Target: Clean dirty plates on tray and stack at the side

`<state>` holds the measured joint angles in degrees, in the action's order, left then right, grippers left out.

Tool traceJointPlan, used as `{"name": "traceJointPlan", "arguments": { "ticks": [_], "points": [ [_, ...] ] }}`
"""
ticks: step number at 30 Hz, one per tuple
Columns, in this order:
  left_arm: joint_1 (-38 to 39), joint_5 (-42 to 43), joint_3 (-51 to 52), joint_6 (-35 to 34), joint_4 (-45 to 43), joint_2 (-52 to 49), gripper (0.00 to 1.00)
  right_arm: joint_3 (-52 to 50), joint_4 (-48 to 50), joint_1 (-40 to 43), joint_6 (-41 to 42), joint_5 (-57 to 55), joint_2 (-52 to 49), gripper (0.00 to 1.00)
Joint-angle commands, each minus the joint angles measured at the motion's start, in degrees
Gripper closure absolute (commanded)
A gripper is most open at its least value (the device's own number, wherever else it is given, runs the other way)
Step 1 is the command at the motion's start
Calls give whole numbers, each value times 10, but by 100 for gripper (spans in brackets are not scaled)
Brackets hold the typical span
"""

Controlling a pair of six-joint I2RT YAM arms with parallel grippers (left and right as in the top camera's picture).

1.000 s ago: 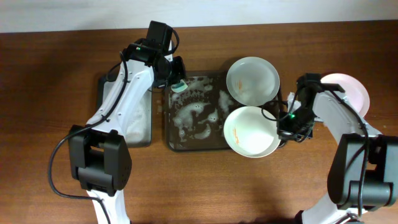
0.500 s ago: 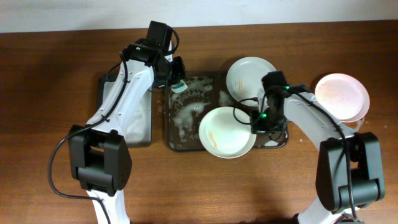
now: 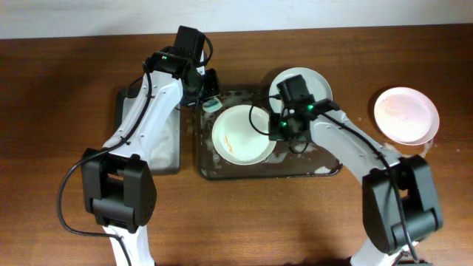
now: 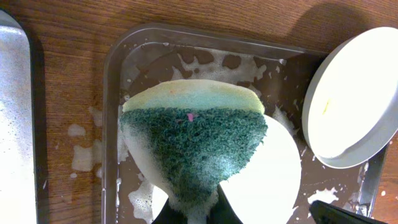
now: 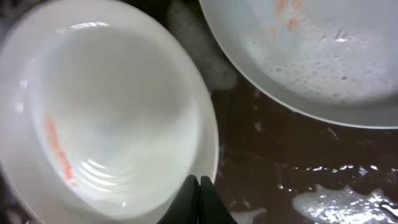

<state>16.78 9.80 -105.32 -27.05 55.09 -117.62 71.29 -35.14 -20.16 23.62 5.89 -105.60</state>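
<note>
Overhead, the right end effector [image 3: 276,133] is clenched on the rim of an orange-smeared plate [image 3: 238,137] at the middle of the foamy tray [image 3: 295,166]. A second plate [image 3: 314,85] lies at the tray's upper right corner, partly under the arm. A third plate [image 3: 405,115] rests on the bench at far right. The left end effector [image 3: 211,96] grasps a green sponge [image 3: 212,105] at the tray's upper left.

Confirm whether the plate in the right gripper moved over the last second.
Yes. The plate held by the right gripper slid left, from the tray's right end to its left half, near the sponge.
</note>
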Motion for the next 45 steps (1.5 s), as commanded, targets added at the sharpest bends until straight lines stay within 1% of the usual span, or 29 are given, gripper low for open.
{"name": "traceJointPlan", "arguments": {
  "ticks": [1, 2, 4, 7, 8, 11, 15, 19, 24, 27, 30, 33, 36, 41, 45],
  "points": [
    [1, -8, -3, 10, 7, 3, 99, 9, 5, -10, 35, -33, -29, 96],
    [1, -9, -3, 10, 9, 3, 100, 9, 5, -10, 35, -34, -34, 95],
    [1, -8, -3, 10, 12, 3, 99, 10, 6, -10, 35, -34, -35, 79],
    [1, -8, -3, 10, 14, 3, 99, 18, 11, -5, 19, -33, -31, 60],
    [1, -8, -3, 10, 14, 3, 99, 22, 11, -3, 4, -28, -31, 58],
    [1, -8, -3, 10, 23, 3, 100, 27, 13, 3, -27, -27, -31, 56],
    [1, -8, -3, 9, 26, 3, 99, 26, 22, 3, -39, -25, -43, 58],
    [1, -8, -3, 10, 26, 3, 99, 25, 26, 3, -39, -17, -62, 70],
    [1, -8, -3, 9, 26, 3, 99, 24, 41, 3, -37, 25, -88, 78],
    [2, -8, -3, 9, 27, 3, 99, 24, 50, 3, -2, 36, -96, 96],
    [10, -8, 3, 9, 26, 3, 99, 24, 50, 3, 39, 32, -96, 96],
    [22, -9, 18, 9, 15, 3, 100, 23, 40, 3, 121, -2, -96, 96],
    [30, -9, 35, 9, 0, 3, 100, 21, 30, 3, 159, -21, -96, 96],
    [41, -11, 67, -2, -25, 3, 99, 10, 28, 3, 172, -35, -96, 96],
    [49, -26, 100, -21, -64, 3, 99, 10, 31, 3, 172, -35, -96, 96]
  ]
}}
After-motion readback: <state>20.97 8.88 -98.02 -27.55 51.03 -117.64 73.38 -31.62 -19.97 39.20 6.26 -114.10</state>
